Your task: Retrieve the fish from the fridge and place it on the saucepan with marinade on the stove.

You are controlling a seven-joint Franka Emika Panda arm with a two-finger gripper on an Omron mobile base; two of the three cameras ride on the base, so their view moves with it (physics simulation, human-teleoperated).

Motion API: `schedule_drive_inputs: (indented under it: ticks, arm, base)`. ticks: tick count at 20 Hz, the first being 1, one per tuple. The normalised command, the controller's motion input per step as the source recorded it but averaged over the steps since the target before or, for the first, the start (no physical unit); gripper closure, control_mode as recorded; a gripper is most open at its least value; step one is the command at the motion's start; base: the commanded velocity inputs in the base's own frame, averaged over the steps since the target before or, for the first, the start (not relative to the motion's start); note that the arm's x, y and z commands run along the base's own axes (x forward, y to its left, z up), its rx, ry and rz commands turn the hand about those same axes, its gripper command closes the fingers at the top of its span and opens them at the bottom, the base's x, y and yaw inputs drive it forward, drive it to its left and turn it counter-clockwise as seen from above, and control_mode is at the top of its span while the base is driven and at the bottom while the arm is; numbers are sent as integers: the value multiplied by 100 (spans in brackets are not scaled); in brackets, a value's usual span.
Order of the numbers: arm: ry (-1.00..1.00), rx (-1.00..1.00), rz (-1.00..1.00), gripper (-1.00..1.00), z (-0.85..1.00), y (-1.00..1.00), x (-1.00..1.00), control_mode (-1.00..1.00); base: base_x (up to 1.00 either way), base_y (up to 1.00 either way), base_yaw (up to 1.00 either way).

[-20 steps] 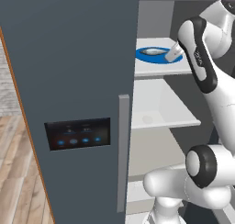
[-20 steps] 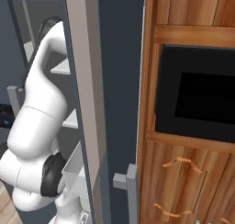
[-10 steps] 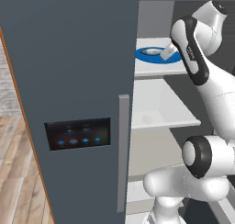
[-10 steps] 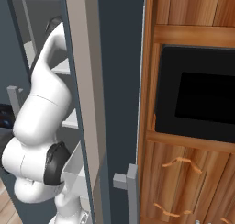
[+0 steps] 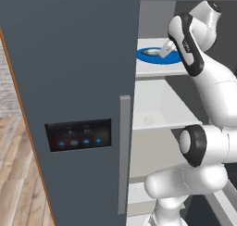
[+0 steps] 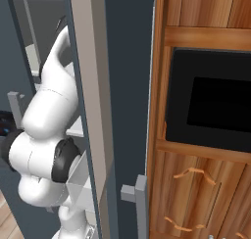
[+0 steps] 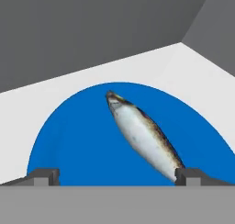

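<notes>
The hand view is showing the spread gripper (image 7: 114, 177) straddling the fish (image 7: 144, 137) on its blue plate (image 7: 78, 140); the left base view is showing the fridge (image 5: 69, 58) shelf (image 5: 152, 71) beneath.

The fish (image 7: 143, 135) lies on a blue plate (image 7: 73, 145) on a white shelf (image 7: 183, 67). The gripper (image 7: 117, 178) stands wide open, its right fingertip (image 7: 190, 176) just beside the fish's near end.

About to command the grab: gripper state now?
Gripper: open, holding nothing, its tips apart over the slender silvery-grey fish on the round blue plate.
</notes>
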Motion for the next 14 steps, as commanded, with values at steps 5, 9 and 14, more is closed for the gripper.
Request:
schedule_drive_inputs:
  ticks: [5, 9, 14]
  arm:
    - [5, 0, 12, -100, -12, -3, 29, -100]
    - [3, 0, 11, -100, -10, -2, 32, -100]
    - [2, 0, 9, -100, -3, 0, 31, -100]
  base:
    - [0, 0, 0]
    - [0, 0, 0]
    - [0, 0, 0]
